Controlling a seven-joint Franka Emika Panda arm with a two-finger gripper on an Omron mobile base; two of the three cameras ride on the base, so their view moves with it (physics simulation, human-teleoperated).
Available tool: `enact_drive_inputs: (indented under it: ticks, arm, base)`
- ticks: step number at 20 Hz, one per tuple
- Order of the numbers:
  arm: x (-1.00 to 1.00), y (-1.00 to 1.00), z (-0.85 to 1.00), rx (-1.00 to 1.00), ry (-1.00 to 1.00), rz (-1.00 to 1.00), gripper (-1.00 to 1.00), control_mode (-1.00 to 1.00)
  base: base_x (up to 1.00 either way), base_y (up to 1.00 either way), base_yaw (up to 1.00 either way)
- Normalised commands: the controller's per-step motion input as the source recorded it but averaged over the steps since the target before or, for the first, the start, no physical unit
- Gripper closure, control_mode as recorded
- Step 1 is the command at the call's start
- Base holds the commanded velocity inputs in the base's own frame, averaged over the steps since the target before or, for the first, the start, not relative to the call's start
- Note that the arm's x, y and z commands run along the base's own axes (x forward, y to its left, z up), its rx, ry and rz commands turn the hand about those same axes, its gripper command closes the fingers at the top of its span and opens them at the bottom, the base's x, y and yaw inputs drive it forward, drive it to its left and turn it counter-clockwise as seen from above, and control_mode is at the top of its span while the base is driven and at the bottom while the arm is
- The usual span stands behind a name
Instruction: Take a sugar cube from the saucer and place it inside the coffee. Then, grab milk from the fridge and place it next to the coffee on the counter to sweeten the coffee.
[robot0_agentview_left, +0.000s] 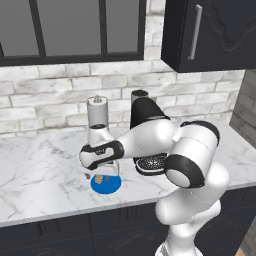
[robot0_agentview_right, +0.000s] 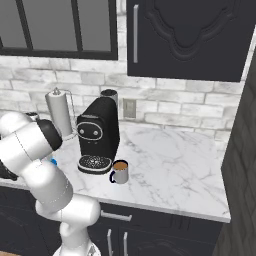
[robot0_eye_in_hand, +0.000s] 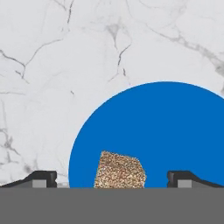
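Note:
The tan sugar cube (robot0_eye_in_hand: 120, 170) lies on the bright blue saucer (robot0_eye_in_hand: 175, 131), which rests on the marble counter (robot0_eye_in_hand: 52, 65). My gripper (robot0_eye_in_hand: 113, 179) hangs open just above the saucer, one fingertip on each side of the cube and neither touching it. From the left base view, the gripper (robot0_agentview_left: 102, 173) points down over the saucer (robot0_agentview_left: 111, 187) and the cube (robot0_agentview_left: 100, 178). The coffee (robot0_agentview_right: 120, 171), a grey mug with brown liquid, stands on the counter (robot0_agentview_right: 175, 160) to the right of the coffee machine. A sliver of the saucer (robot0_agentview_right: 53, 161) peeks out behind my arm. The milk and the fridge are out of view.
A black coffee machine (robot0_agentview_right: 99, 135) stands between the saucer and the mug. A paper towel roll (robot0_agentview_left: 97, 115) rises behind the saucer by the brick wall. A dark upper cabinet (robot0_agentview_right: 190, 35) hangs above. The counter's front edge (robot0_agentview_left: 75, 212) runs close to the saucer.

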Motion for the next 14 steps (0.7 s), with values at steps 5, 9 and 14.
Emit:
enact_drive_inputs:
  ticks: [5,9,14]
  arm:
    - [-0.06,0.11,-0.01,0.0,0.0,-0.02,-1.0,-1.0]
    - [0.0,0.0,-0.08,0.0,0.0,-0.03,-1.0,-1.0]
    - [-0.16,-0.05,-0.1,0.0,-0.01,-0.03,-1.0,-1.0]
  base:
    - [0.0,0.0,0.0]
    - [0.0,0.0,0.0]
    - [0.0,0.0,0.0]
